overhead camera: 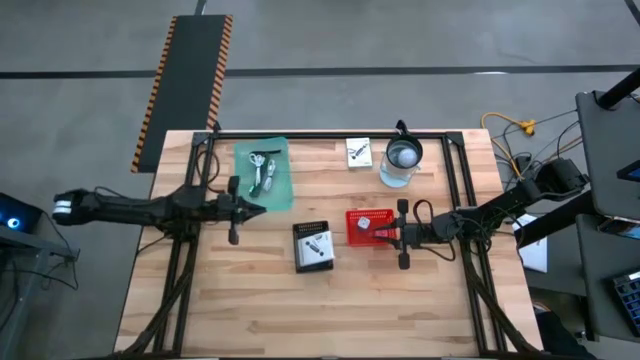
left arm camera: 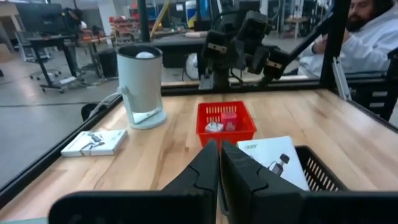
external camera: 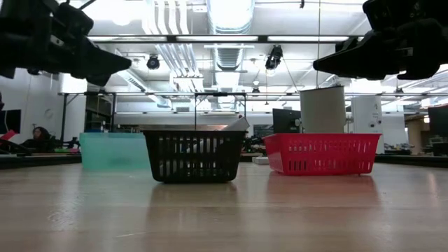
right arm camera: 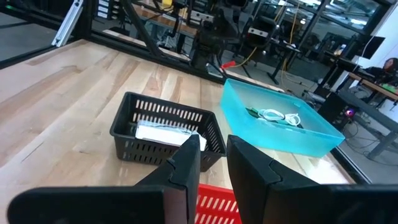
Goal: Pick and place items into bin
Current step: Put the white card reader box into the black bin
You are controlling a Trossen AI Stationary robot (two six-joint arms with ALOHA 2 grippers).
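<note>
Level above the near edge of the teal bin (overhead camera: pixel 265 172), my left gripper (overhead camera: pixel 262 209) (left arm camera: pixel 219 149) is shut with nothing between its fingers. Bundled white cables lie in that bin. A white box (left arm camera: pixel 273 162) lies in the black basket (overhead camera: pixel 313 245). The red basket (overhead camera: pixel 370 225) holds a tiny silver cube (left arm camera: pixel 214 127) and a pink blob (left arm camera: pixel 229 118). My right gripper (overhead camera: pixel 380 233) (right arm camera: pixel 213 155) hovers at the red basket's right side, a gap between its fingers and nothing in it. Another white box (overhead camera: pixel 359 152) lies flat on the table.
A white cylinder on a round base stands at the far right of the table, next to the loose box. Dark frame rails (overhead camera: pixel 455 170) run along the table's far and side edges. A person in white (left arm camera: pixel 373 31) sits beyond the right edge.
</note>
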